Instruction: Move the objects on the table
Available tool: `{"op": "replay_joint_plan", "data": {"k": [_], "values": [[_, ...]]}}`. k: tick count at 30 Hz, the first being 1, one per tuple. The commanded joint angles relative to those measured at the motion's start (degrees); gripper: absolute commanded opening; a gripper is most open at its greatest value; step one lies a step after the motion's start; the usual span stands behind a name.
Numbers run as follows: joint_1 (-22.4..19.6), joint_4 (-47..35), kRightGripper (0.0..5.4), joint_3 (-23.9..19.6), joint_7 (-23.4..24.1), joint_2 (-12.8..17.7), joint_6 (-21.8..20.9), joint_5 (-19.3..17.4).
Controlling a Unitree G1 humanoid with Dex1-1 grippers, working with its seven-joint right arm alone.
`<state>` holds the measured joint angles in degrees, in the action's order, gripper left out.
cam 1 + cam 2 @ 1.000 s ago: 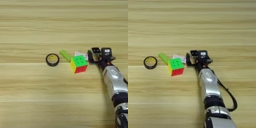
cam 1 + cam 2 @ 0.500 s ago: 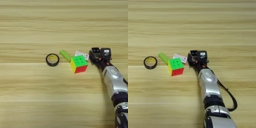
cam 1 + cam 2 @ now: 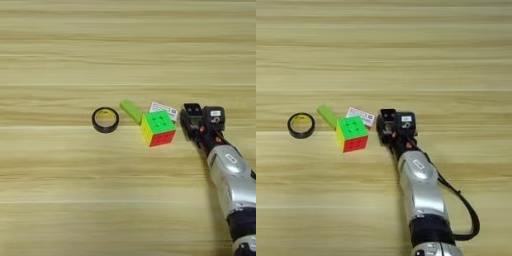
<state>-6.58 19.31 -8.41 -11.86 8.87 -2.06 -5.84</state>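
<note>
- The objects lie in one loose row near the middle of the surface (image 3: 60, 200), which is a wide top of light wooden planks.
- The puzzle cube (image 3: 158, 128) sits flat, with its green face up and a red and a yellow side facing the camera. It is close to the end effector (image 3: 192, 119), so I judge it is the likely next thing to be pushed or taken.
- The lime-green bar (image 3: 131, 110) lies flat just behind and left of the cube; its near end seems to touch the cube or be very close to it, and I cannot tell which.
- The white-and-red card (image 3: 164, 110) lies flat behind the cube, partly hidden by it, between the cube and the end effector.
- The black tape ring (image 3: 105, 120) lies flat on its side, apart from the others, further left.
- A tiny white box with a black top I cannot make out with certainty near the black fingers.
- The right arm comes in from the bottom right, its silver forearm (image 3: 418, 185) stretched low over the surface and pointing up and left toward the cube.
- The end effector is just to the right of the cube, with a small gap. It is partly closed, and I see nothing in its grip.
</note>
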Motion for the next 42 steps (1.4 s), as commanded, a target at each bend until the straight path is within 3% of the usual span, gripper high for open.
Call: {"op": "replay_joint_plan", "data": {"k": [1,9,16,27,28,33,42], "values": [[2.1,-8.9,2.48,1.3,0.4,0.2,2.1,0.3],[12.0,-20.1,2.48,3.5,0.5,-0.8,7.4,0.0],[17.7,-29.3,2.48,3.9,0.8,-0.8,11.7,-0.2],[18.3,-30.7,2.48,4.1,0.7,-0.9,13.1,0.1],[18.4,-30.7,2.84,4.2,0.6,-0.9,13.1,0.1],[18.3,-30.9,3.36,4.1,0.8,-1.0,12.4,0.2],[18.6,-33.2,4.36,4.2,0.2,-1.8,7.1,-0.3]]}}
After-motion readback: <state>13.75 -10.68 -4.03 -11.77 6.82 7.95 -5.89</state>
